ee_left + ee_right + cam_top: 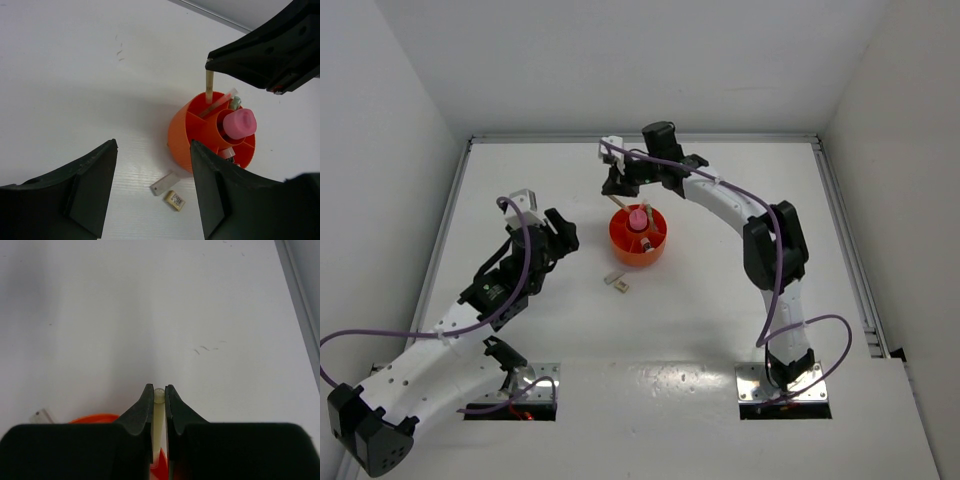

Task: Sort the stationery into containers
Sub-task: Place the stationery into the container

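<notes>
Two grippers show. Your right gripper [159,394] is pinched narrow on the top of the pale yellow stick [209,86]. The stick hangs upright below its fingers, its lower end dipping behind the rim of the orange organiser [177,140] into an outer compartment. Your left gripper [152,145] stands wide with nothing in it. The organiser sits ahead of it, slightly right, with the pink cylinder [239,124] in the central well. Between the left fingers you see two small blocks [174,200] lying on the table [75,75] just beside the organiser's base.

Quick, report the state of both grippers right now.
Left gripper: open, holding nothing.
Right gripper: closed on the pale yellow stick.
</notes>
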Controlling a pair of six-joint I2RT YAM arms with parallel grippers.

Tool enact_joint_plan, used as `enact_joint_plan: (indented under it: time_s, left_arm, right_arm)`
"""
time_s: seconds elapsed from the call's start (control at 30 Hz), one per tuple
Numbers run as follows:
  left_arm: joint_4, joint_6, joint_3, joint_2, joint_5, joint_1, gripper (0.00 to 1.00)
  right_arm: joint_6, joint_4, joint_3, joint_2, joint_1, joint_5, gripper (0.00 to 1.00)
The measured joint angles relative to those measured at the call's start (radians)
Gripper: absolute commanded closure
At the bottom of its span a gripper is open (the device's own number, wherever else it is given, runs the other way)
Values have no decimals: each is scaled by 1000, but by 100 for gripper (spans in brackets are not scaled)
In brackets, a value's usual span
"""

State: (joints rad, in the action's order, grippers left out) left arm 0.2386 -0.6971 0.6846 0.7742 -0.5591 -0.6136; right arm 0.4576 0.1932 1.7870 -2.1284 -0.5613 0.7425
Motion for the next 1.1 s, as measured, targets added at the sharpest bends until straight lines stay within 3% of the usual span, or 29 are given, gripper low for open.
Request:
enact_joint_plan:
  time_s: [0.33, 0.37, 0.47, 0.53, 0.63, 0.7, 0.8, 0.87, 0.97, 1.07, 1.1]
  left_arm:
    - [0, 0, -2, 0, 1, 0, 34]
    - [0, 0, -2, -2, 2, 0, 34]
    - [0, 0, -2, -7, 2, 0, 34]
    - [0, 0, -3, -9, 2, 0, 34]
    - [-2, -4, -4, -5, 10, 0, 34]
    - [-10, -8, -9, 3, 20, 0, 34]
    - [-22, -22, -18, 33, 47, 0, 49]
    - [-31, -29, -31, 57, 68, 0, 69]
    - [-43, -42, -55, 86, 105, 0, 85]
    - [-66, -49, -87, 113, 142, -3, 85]
    - [-79, -50, -101, 120, 154, -3, 85]
  right_arm:
    - [14, 16, -29, 0, 8, 48, 98]
    - [14, 24, -29, 0, 9, 50, 95]
    - [22, 51, -24, -8, 9, 56, 71]
    - [33, 71, -21, -22, 9, 57, 62]
    - [49, 107, -21, -41, 9, 57, 53]
    - [59, 125, -21, -46, 10, 53, 53]
    - [64, 130, -21, -45, 10, 52, 53]
    - [61, 130, -21, -42, 10, 51, 53]
    - [37, 126, -22, -16, 10, 42, 51]
    - [-7, 116, -21, 49, 12, 7, 51]
    - [-28, 107, -21, 76, 13, -17, 61]
